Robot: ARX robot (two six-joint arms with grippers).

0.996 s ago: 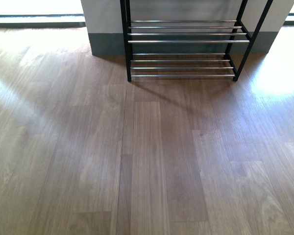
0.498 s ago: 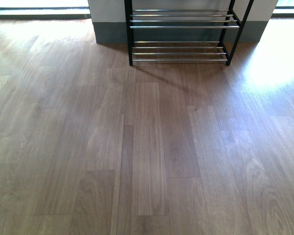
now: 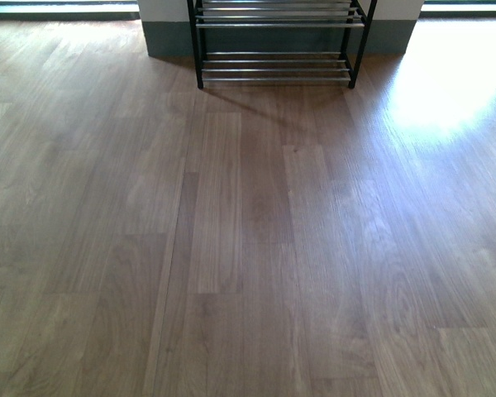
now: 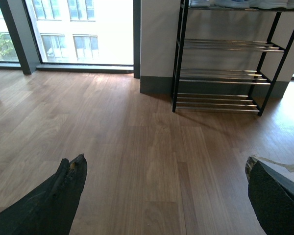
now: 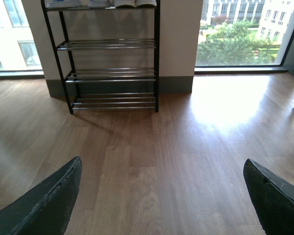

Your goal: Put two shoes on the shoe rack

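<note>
Between the two dark padded fingers (image 4: pixel 49 200) of the left gripper (image 4: pixel 164 196) nothing is sitting; they are standing wide apart over bare floor. The right gripper (image 5: pixel 161 196) is showing the same spread, empty, its dark rubber fingers (image 5: pixel 46 203) framing only boards.

Straight ahead of both, well apart from the fingertips, the low rack of black metal side frames and chrome bars (image 4: pixel 220 83) is standing against a pale pillar with a grey skirting (image 4: pixel 157 85). Its long axis is running crosswise to the approach. In the front view only its lowest tiers (image 3: pixel 277 66) are showing at the top edge, slightly right of centre, so neither arm looks clearly nearer.

Along the top tier, pale soles of shoes (image 5: pixel 122 3) are peeking in, cropped; which pair is which, cannot tell. No shoe is lying on the floor in any view.

Underfoot, brown wood-plank flooring (image 3: pixel 248 248) is lying flat, with sun glare (image 3: pixel 446 74) right of the rack. Floor-length windows (image 5: pixel 245 34) are flanking the pillar.
</note>
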